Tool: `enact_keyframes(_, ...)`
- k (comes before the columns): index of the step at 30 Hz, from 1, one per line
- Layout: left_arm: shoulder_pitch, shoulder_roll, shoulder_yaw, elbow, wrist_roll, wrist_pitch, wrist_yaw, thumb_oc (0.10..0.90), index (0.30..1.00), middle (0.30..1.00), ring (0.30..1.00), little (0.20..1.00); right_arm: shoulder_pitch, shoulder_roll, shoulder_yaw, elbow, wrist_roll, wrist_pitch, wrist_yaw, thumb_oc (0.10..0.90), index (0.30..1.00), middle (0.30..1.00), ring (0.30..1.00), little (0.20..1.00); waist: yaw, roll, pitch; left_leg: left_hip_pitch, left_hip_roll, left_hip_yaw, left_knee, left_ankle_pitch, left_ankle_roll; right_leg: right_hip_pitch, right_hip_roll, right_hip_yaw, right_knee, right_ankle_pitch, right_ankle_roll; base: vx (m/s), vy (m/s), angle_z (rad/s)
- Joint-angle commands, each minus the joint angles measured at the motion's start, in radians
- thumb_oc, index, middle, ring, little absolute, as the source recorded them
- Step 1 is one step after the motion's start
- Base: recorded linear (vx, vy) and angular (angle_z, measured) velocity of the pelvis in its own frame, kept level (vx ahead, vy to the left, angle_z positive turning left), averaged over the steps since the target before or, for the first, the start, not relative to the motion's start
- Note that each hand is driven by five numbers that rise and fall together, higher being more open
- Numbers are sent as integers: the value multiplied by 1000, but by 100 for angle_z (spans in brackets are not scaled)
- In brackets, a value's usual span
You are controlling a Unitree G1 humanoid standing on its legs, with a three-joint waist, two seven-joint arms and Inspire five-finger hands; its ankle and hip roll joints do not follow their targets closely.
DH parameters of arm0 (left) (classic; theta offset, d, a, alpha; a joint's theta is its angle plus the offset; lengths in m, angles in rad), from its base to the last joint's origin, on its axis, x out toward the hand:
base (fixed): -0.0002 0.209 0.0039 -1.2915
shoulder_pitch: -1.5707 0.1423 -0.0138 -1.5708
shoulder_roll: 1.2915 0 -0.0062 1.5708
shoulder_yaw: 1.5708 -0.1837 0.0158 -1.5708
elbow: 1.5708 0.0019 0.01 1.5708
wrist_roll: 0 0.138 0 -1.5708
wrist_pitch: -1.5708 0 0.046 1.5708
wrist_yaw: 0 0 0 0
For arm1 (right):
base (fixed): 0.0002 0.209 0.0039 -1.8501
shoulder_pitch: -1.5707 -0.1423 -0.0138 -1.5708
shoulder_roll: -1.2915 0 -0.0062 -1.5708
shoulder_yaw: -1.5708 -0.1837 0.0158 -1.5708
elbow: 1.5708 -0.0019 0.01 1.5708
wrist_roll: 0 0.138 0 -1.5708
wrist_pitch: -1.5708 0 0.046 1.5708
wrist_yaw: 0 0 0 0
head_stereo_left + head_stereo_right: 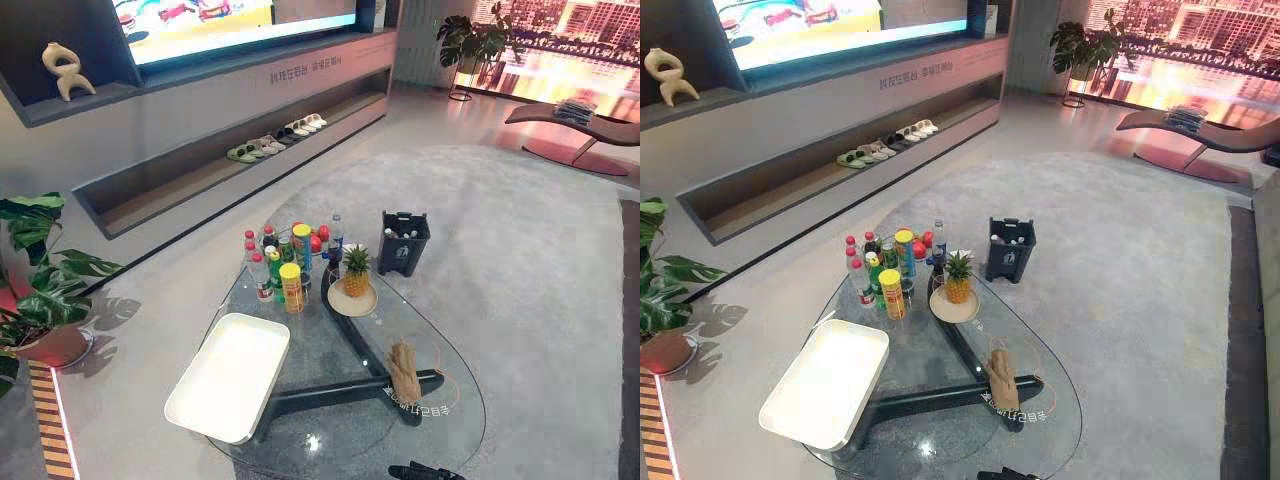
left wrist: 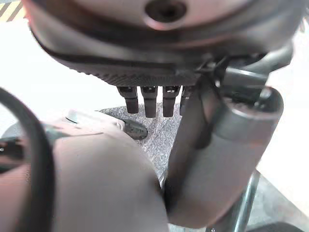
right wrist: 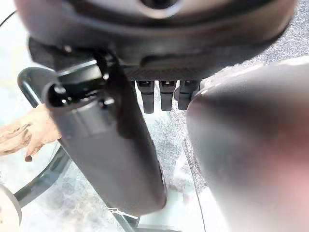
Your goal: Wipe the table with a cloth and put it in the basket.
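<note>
The task looked barely started. The crumpled brown cloth (image 1: 403,372) lay in a loose heap on the oval glass-topped desk (image 1: 340,430), towards its near right part, above the dark base, and neither hand was touching it. The left hand (image 2: 145,72) was empty, its fingers straight and relaxed and the thumb standing apart from them; grey carpet showed past the fingers, so it seemed to be away from the desk. The right hand (image 3: 164,63) was likewise empty and loosely spread, hanging over the desk's near edge with the cloth lying a little beyond its thumb, near but apart. The white rectangular basket (image 1: 230,375) sat empty at the left of the desk, overhanging its edge, well apart from the cloth. Farther back stood a cluster of plastic bottles and a yellow can (image 1: 285,262), and beside them a small pineapple on a pale round plate (image 1: 355,275); a dark bin (image 1: 404,242) stood on the carpet behind the desk. By these signs nothing was done: the cloth was not yet taken up, the glass was not yet wiped, and the drop into the basket was left. The right hand appeared the better placed to reach the cloth.
</note>
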Motion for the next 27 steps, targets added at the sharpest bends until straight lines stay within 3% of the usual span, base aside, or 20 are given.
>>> enact_keyframes(1,-72,-31,-15,93,-17,5,-55,800,900,900,900,900,-13,30,28,103,-42,76,1,800,900,900,900,900,18,-9,12,13,-31,12,-1,-66,9,-2,-28,-52,7,9,38,95,245,2)
enact_keyframes(16,-68,-28,-18,97,-8,-5,-60,800,900,900,900,900,-21,24,22,102,-51,86,-1,800,900,900,900,900,22,-5,7,12,-32,7,-1,-67,7,0,-30,-61,5,8,37,0,0,0)
enact_keyframes(27,-68,-30,-18,93,-4,-10,-34,800,900,900,900,900,-17,22,34,94,-87,18,-20,800,900,900,900,900,19,-5,15,11,-29,11,-1,-64,6,-4,-31,-60,7,9,38,0,0,0)
